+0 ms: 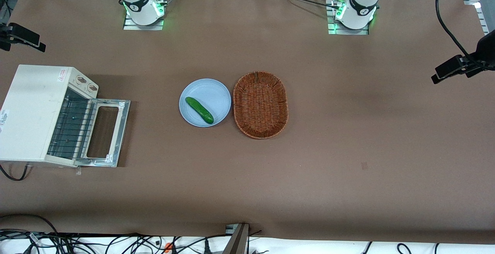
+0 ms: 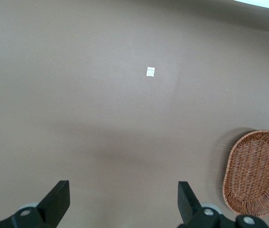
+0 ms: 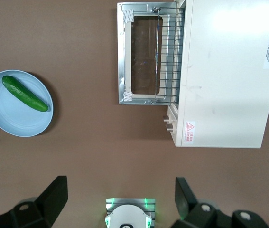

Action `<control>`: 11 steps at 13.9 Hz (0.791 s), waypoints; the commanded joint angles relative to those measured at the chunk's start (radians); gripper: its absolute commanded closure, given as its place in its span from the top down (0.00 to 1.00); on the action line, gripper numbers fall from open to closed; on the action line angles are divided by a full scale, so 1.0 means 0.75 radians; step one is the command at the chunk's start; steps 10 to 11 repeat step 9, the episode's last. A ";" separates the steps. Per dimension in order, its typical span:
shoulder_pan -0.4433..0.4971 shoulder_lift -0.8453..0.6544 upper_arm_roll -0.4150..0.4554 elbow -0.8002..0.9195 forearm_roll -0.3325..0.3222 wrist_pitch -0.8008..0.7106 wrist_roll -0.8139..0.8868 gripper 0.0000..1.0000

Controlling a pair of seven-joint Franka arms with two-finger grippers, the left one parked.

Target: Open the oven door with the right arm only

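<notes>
Black gripper fingers stand wide apart, holding nothing, high above the table near its arm's base. Below it, the oven door already lies folded flat before the oven, its long axis parallel to the oven's front.

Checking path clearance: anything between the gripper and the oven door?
Nothing visible. The gripper hangs high above the table, fingers open. The oven door already lies folded down flat in front of the oven. The plate with the cucumber sits well aside.
</notes>
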 commanded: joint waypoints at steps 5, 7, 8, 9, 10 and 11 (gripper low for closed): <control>-0.006 -0.001 0.001 -0.011 0.025 0.013 -0.010 1.00; -0.008 0.001 -0.001 -0.011 0.027 0.033 -0.006 1.00; -0.008 0.007 -0.001 -0.011 0.025 0.033 -0.004 1.00; -0.008 0.009 0.001 -0.011 0.025 0.033 -0.004 1.00; -0.008 0.009 0.001 -0.011 0.025 0.033 -0.004 1.00; -0.008 0.009 0.001 -0.011 0.025 0.033 -0.004 1.00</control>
